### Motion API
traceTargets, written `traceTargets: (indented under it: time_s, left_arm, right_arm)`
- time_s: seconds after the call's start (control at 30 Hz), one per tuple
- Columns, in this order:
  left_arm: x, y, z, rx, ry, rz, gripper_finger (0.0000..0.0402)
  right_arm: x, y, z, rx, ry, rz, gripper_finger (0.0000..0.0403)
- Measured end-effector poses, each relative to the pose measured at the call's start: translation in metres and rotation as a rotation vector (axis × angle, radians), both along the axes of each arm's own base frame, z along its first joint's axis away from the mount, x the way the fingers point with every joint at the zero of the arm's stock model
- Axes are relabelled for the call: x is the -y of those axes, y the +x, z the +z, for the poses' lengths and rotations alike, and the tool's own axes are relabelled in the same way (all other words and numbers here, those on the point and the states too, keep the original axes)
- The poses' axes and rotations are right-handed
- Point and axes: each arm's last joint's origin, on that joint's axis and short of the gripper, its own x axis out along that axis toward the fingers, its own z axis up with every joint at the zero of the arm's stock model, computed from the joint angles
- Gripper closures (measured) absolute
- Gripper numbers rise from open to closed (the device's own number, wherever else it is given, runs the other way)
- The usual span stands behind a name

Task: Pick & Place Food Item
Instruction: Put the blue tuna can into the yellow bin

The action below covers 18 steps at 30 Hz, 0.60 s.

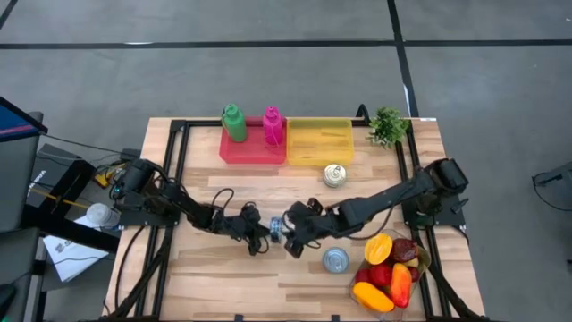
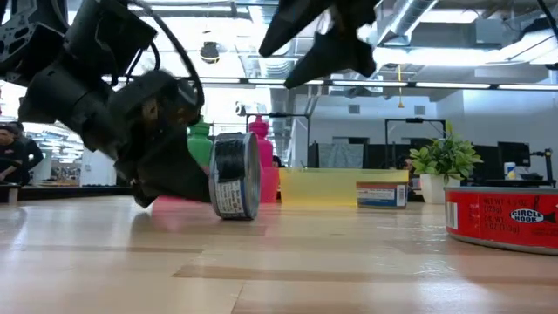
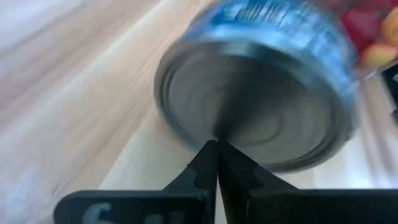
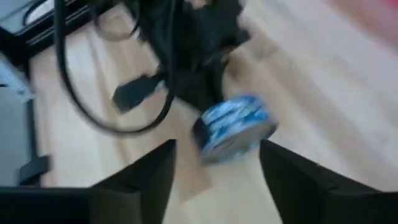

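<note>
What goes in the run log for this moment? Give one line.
blue-labelled can: on its side mid-table | left gripper: shut, tips at can's end | right gripper: open, above can

1. This is looking like a robotics lab set inside an open-plan office: a wooden desk (image 1: 268, 268) is standing on a grey floor marked with dark tape lines.
2. A black metal frame (image 1: 179, 125) is running around the desk, with cables trailing off beside it.
3. Beyond the desk, exposed ducts (image 2: 453, 17) and strip lights are hanging from an open ceiling.
4. Monitors (image 2: 514, 157) and glass partitions are showing behind the desk.
5. A person (image 2: 13, 153) is sitting far behind the desk.
</note>
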Motion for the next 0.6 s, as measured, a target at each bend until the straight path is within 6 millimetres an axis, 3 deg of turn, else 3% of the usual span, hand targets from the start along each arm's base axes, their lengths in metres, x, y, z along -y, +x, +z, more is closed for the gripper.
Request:
traceTargets:
  time_s: [0.17, 0.5, 0.6]
  left_arm:
    - [0.000, 0.003, 0.015, 0.085, -0.011, 0.012, 0.0402]
    - [0.003, 0.006, 0.023, 0.146, -0.047, -0.022, 0.0402]
    - [0.003, 0.006, 0.023, 0.145, -0.048, -0.025, 0.0402]
  right_arm:
    - [-0.009, -0.003, -0.013, -0.056, 0.095, -0.076, 0.0128]
    - [-0.012, 0.001, -0.039, -0.098, 0.077, -0.168, 0.0122]
    - [-0.014, 0.012, -0.041, -0.040, 0.104, -0.172, 0.0122]
